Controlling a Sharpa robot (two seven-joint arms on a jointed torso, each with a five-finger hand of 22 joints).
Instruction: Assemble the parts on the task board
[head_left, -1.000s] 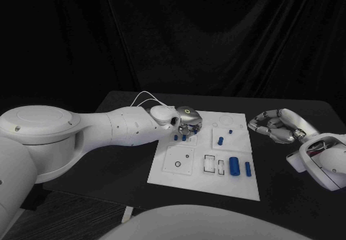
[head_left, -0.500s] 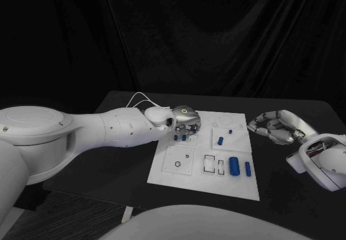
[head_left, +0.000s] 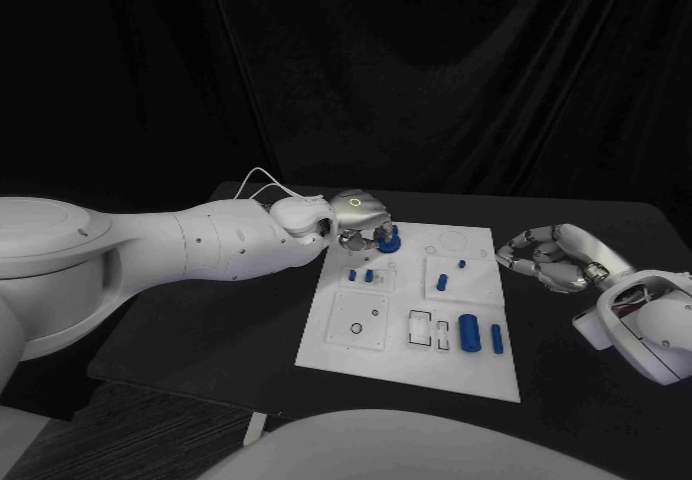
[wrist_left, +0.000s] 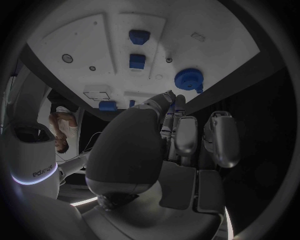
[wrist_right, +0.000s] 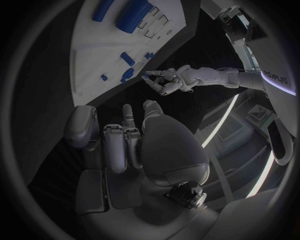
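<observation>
Matt white task board (head_left: 411, 355), matt parts (head_left: 467, 332)

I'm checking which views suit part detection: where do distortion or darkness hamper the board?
Head view: board evenly lit, edges straight, surroundings black. Left wrist view: fisheye bends the board edges; robot hand blocks the near part. Right wrist view: board small, curved, dim at the rim.

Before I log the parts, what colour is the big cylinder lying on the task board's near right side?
Blue; the cylinder shows best in the head view.
</observation>
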